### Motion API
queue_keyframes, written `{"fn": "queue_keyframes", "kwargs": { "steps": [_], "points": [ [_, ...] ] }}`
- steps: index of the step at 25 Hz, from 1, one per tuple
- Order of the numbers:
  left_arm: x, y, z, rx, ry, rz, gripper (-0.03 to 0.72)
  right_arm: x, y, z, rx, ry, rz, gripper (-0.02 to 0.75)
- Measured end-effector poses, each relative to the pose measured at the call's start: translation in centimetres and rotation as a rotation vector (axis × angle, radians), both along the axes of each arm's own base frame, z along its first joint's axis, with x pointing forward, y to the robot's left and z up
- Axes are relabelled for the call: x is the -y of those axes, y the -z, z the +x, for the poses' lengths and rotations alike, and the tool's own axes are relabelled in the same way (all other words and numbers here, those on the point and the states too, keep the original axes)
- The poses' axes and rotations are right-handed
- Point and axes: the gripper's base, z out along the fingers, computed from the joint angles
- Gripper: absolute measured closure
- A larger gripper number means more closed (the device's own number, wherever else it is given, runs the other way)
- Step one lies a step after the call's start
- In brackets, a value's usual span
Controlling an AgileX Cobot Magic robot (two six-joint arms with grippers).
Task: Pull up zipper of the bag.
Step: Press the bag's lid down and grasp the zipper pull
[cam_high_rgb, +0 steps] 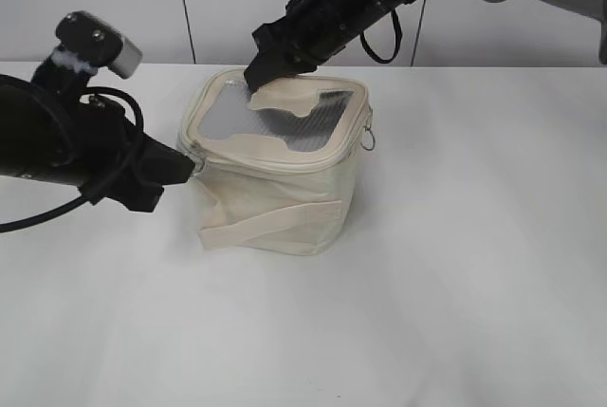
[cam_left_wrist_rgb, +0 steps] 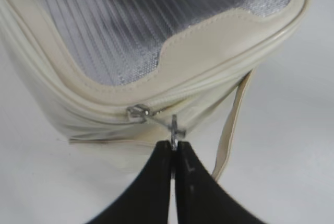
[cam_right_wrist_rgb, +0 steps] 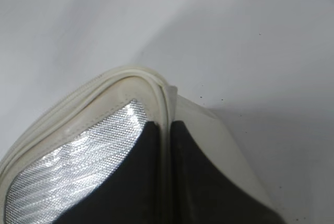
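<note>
The bag [cam_high_rgb: 275,208] is a small boxy cream fabric bag with a grey mesh lid, standing mid-table. The zipper [cam_left_wrist_rgb: 156,110] runs round the lid's edge. My left gripper [cam_high_rgb: 194,170] [cam_left_wrist_rgb: 174,144] is shut on the silver ring pull [cam_left_wrist_rgb: 176,130] of the slider at the bag's front left corner. My right gripper [cam_high_rgb: 256,80] [cam_right_wrist_rgb: 166,125] is shut on the lid's rim [cam_right_wrist_rgb: 130,75] at the back corner, one finger over the mesh, one outside. A second ring pull [cam_high_rgb: 367,139] hangs at the bag's right side.
The bag stands on a white table [cam_high_rgb: 455,284] with a white wall behind. A cream strap band [cam_high_rgb: 275,222] wraps the bag's body and a loose strap end [cam_left_wrist_rgb: 232,125] hangs beside my left gripper.
</note>
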Motion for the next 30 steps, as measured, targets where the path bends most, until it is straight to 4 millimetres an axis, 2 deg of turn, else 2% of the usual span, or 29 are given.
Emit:
{"fn": "queue_keyframes", "kwargs": {
  "steps": [3, 9, 18, 21, 24, 26, 28, 30],
  "points": [
    [0.0, -1.1, -0.7, 0.021, 0.036, -0.013, 0.697, 0.0, 0.0, 0.0, 0.001, 0.001, -0.001, 0.697],
    [0.5, -1.2, -1.1, -0.016, 0.049, -0.047, 0.697, 0.0, 0.0, 0.0, 0.0, -0.001, 0.0, 0.697],
    [4.9, -1.0, -3.2, 0.016, 0.124, -0.036, 0.697, 0.0, 0.0, -0.1, -0.004, -0.008, -0.001, 0.697],
    [6.4, -0.7, -2.9, 0.008, 0.156, -0.033, 0.697, 0.0, 0.0, -0.1, -0.004, -0.008, -0.001, 0.697],
    [6.6, -0.6, -2.8, -0.028, 0.133, -0.048, 0.697, 0.0, 0.0, -0.1, -0.006, -0.01, -0.002, 0.697],
    [6.2, -0.8, -2.8, -0.061, 0.124, -0.052, 0.669, 0.0, 0.0, -0.1, -0.013, -0.007, -0.001, 0.696],
    [5.5, -1.3, -3.2, -0.098, 0.134, -0.05, 0.582, 0.0, 0.1, -0.2, -0.023, -0.01, -0.003, 0.659],
    [4.5, -2.2, -3.7, -0.139, 0.134, -0.047, 0.456, 0.0, 0.0, -0.3, -0.034, -0.019, -0.007, 0.537]
  ]
}}
